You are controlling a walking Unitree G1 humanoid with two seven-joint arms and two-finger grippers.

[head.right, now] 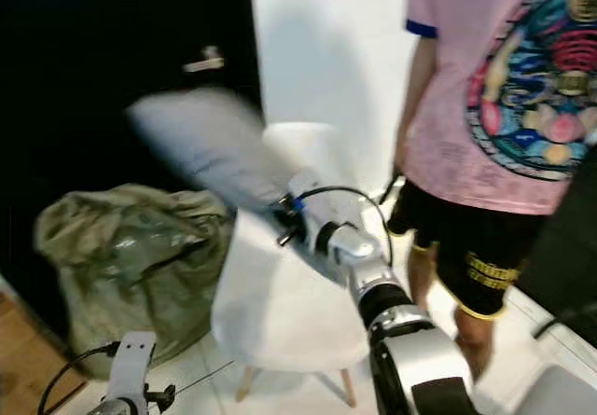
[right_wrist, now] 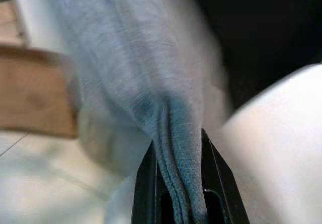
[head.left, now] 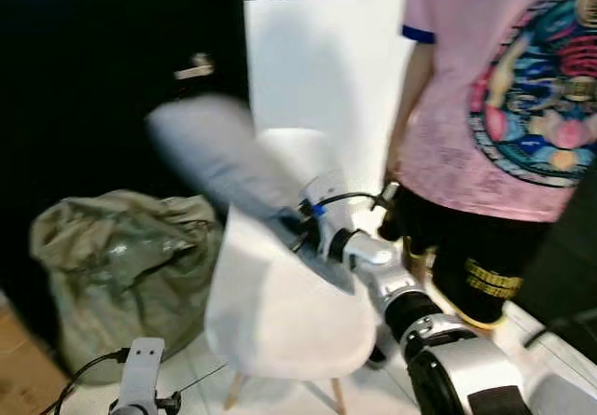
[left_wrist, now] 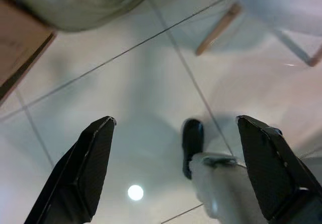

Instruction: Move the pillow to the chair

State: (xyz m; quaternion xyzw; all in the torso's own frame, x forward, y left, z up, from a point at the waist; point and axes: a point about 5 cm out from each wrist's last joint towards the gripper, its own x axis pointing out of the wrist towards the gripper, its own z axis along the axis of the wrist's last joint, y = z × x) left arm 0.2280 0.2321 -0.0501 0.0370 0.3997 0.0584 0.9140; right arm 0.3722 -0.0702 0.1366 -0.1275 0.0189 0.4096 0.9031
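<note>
Gripping one bunched edge, the right claw (right_wrist: pixel 181 183) is clamping its fingers on the grey pillow (head.left: pixel 219 159), which is hanging blurred in the air above the white chair (head.left: pixel 280 303). Low on the left, the left claw (left_wrist: pixel 186 173) is hanging with fingers apart over the pale tiled floor (left_wrist: pixel 126 93). A green sack (head.left: pixel 121 266) is slumping left of the chair; a person in a pink printed shirt (head.left: pixel 504 89) is standing right.

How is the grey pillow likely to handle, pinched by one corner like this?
Probably soft: the pillow bunches into folds between the right gripper fingers. Likely light, since one pinched corner holds it over the white chair. It may swing or sag on release.
</note>
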